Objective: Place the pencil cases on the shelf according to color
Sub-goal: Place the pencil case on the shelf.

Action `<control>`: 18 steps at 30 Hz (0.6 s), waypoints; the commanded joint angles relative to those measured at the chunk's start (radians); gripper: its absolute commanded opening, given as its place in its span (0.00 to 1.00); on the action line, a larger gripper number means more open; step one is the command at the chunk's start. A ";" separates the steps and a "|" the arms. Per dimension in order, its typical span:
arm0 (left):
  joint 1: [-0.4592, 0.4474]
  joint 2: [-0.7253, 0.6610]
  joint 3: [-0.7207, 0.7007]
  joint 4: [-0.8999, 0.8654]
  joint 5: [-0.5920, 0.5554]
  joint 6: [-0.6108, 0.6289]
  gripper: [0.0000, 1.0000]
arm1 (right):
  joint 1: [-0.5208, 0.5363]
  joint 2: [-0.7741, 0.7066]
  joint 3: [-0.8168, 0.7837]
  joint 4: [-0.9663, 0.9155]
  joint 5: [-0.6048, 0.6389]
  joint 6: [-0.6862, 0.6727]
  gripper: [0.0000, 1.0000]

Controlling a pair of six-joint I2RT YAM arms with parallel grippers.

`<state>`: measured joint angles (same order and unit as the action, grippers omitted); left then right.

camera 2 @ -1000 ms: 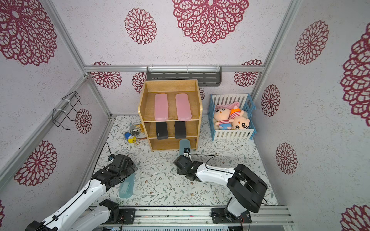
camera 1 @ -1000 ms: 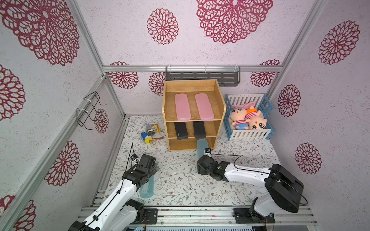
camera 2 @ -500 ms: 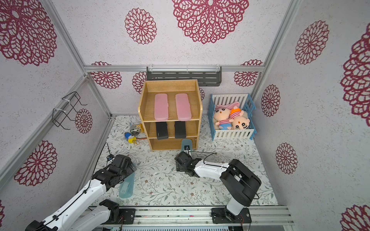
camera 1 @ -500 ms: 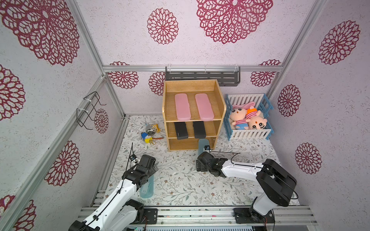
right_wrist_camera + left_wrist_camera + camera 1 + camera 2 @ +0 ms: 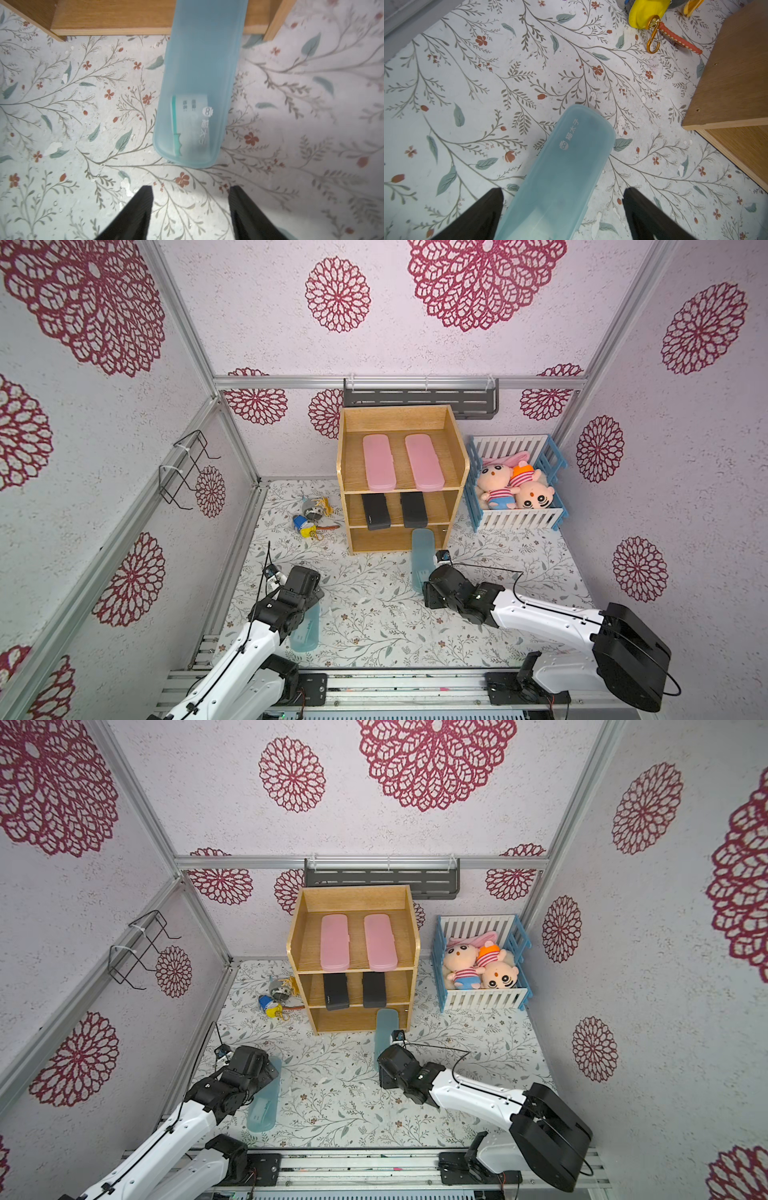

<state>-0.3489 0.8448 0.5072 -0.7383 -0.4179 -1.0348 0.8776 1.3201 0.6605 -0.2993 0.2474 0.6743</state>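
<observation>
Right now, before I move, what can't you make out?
Black cases: rear parts hidden under the top board of the shelf, both top views.
Whether the left claw touches the blue case beneath it: arm covers them in top views; fingers cut off in left wrist view.
Keychains: too small in top views.

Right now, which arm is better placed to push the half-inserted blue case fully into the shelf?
Right, likely. The right hand sits open just behind the protruding blue case, facing the shelf; the left hand straddles the other blue case.

Bare floral mat (image 5: 62, 124) between the jaws of the right gripper (image 5: 191, 188); ahead, a translucent blue pencil case (image 5: 199, 83) apparently part-blocks the light wooden shelf (image 5: 114, 18).
</observation>
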 commanded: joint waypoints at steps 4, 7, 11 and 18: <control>-0.005 0.058 -0.035 0.027 0.005 -0.040 0.97 | 0.023 0.068 -0.031 0.112 -0.057 0.013 0.52; -0.004 0.095 -0.036 0.030 0.005 -0.048 0.97 | 0.021 0.132 -0.012 0.145 -0.028 0.004 0.51; -0.004 0.161 -0.045 0.087 0.049 -0.036 0.97 | 0.003 0.204 0.033 0.162 0.018 -0.012 0.51; -0.006 0.230 -0.026 0.105 0.076 -0.034 0.97 | -0.056 0.239 0.096 0.161 0.053 -0.095 0.53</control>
<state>-0.3492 1.0710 0.4732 -0.6643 -0.3561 -1.0676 0.8505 1.5604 0.7166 -0.1684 0.2550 0.6353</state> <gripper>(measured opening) 0.972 0.532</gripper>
